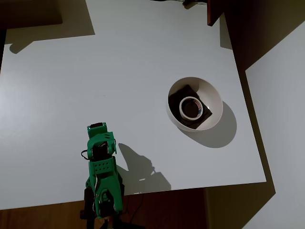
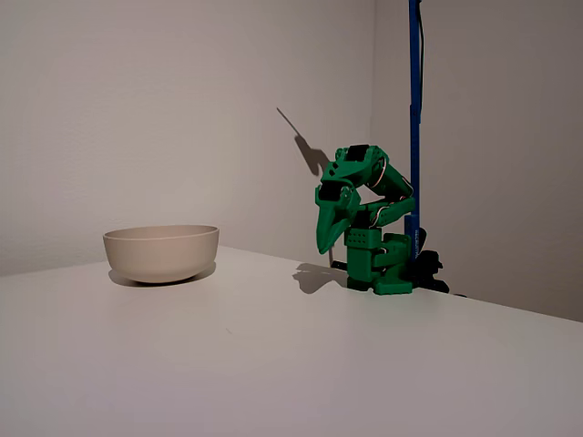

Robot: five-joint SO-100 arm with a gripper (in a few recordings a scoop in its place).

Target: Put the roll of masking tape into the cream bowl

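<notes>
The roll of masking tape point(image 1: 191, 107) lies flat inside the cream bowl point(image 1: 214, 95), resting on a dark brown square block point(image 1: 184, 93) that also sits in the bowl. Reddish print shows on the ring's inner core. In the fixed view the cream bowl point(image 2: 161, 252) stands at the left and its wall hides the contents. The green arm point(image 1: 101, 162) is folded up over its base, well away from the bowl. Its gripper point(image 2: 324, 246) points down at the table, shut, with nothing between its fingers.
The white table point(image 1: 95, 86) ends just in front of the arm's base and a little right of the bowl. A blue pole point(image 2: 414, 109) rises behind the arm. A dark object point(image 1: 214, 12) sits at the table's far edge.
</notes>
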